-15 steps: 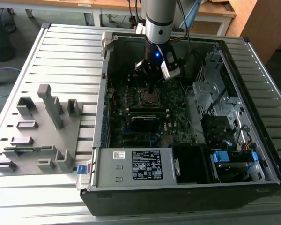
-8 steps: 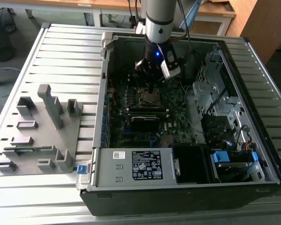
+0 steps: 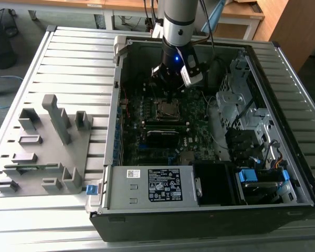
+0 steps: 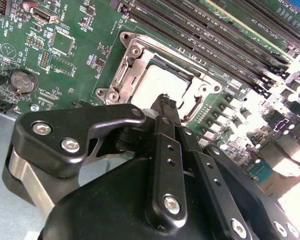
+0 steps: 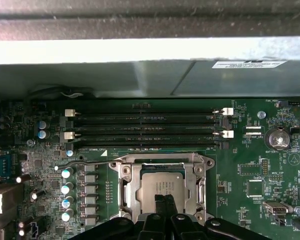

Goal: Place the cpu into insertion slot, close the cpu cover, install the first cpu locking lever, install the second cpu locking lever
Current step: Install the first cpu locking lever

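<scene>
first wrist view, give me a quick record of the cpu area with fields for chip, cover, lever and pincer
cpu: lying flat, silver top showing through the cover's opening
cpu cover: down, framing the cpu
locking lever: thin wire beside the cover; latched or not, cannot tell
pincer: shut, tips over the cpu
memory slots: long and black, between the cover and the case wall

1 cpu [image 5: 159, 184], 1 cover [image 5: 131, 192], 1 coin battery [image 5: 276, 138], 4 long memory slots [image 5: 145, 123], 4 white slot latches [image 5: 227, 111], 4 silver capacitors [image 5: 66, 189] in a row.
</scene>
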{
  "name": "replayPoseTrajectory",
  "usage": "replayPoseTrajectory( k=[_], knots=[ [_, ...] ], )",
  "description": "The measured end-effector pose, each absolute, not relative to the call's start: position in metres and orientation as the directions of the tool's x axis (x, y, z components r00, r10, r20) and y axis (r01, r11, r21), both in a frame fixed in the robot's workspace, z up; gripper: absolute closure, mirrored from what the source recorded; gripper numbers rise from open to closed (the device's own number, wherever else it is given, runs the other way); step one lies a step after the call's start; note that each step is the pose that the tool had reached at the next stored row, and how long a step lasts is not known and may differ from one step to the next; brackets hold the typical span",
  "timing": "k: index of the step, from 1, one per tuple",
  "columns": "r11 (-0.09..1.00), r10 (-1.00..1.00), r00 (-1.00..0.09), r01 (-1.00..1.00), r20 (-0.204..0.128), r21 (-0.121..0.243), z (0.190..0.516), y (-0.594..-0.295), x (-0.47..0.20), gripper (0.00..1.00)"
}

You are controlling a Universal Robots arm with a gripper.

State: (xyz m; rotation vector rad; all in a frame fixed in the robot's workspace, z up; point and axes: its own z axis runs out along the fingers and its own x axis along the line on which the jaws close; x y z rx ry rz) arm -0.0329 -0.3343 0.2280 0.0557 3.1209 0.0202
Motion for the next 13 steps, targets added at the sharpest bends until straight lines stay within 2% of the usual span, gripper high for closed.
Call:
replayPoseTrajectory(
  k=[13],
  knots=[
    [0.999,0.036,-0.999,0.036,-0.02,0.013,0.2291,-0.3343,-0.0353,0.89]
  ],
)
